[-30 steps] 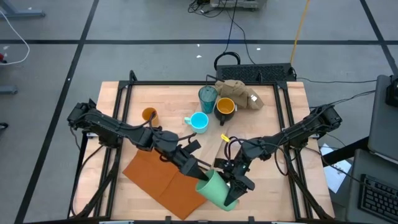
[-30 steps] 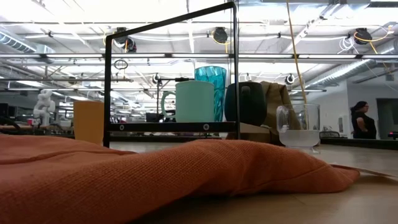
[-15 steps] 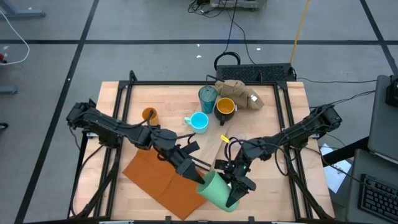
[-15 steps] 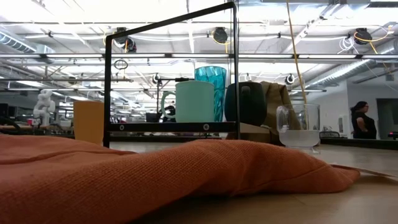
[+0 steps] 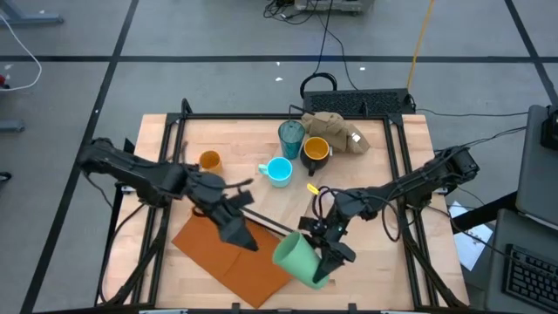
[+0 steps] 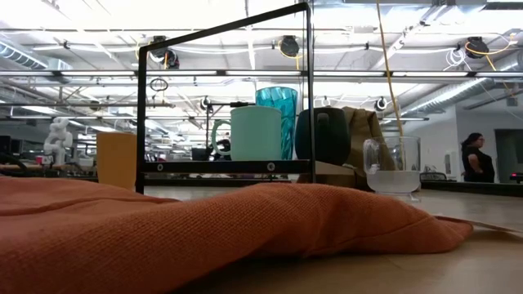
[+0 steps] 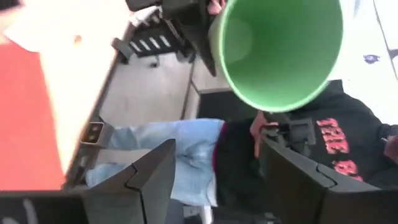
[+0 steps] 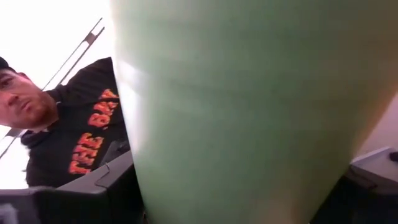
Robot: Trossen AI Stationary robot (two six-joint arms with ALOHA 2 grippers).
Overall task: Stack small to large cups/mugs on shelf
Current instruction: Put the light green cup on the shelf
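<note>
— High view: what did the green cup [image 5: 298, 258] look like, and where was it?

— It was a pale green, flared cup, tipped on its side near the table's front edge, just beside the orange-brown sheet [image 5: 228, 255]. The right gripper [image 5: 324, 258] was clamped on it. In the left wrist view its mouth [image 7: 278, 51] faced the camera, empty inside.

— And the left gripper [image 5: 239, 233]?

— It hung over the sheet, apart from the cup, fingers [image 7: 147, 180] spread with nothing between them.

— What else stood around?

— The teal tumbler [image 5: 291, 136], yellow-lined mug [image 5: 316, 150] and light blue mug [image 5: 278, 171] clustered toward the back beside the tan cloth [image 5: 336, 129]; the orange cup [image 5: 209, 160] stood off to the left. From the low view the rumpled sheet [image 6: 204, 233] filled the foreground, and a clear glass [image 6: 392, 166] showed behind it. A person in a black printed top [image 8: 81, 146] sat beyond the table.
</note>
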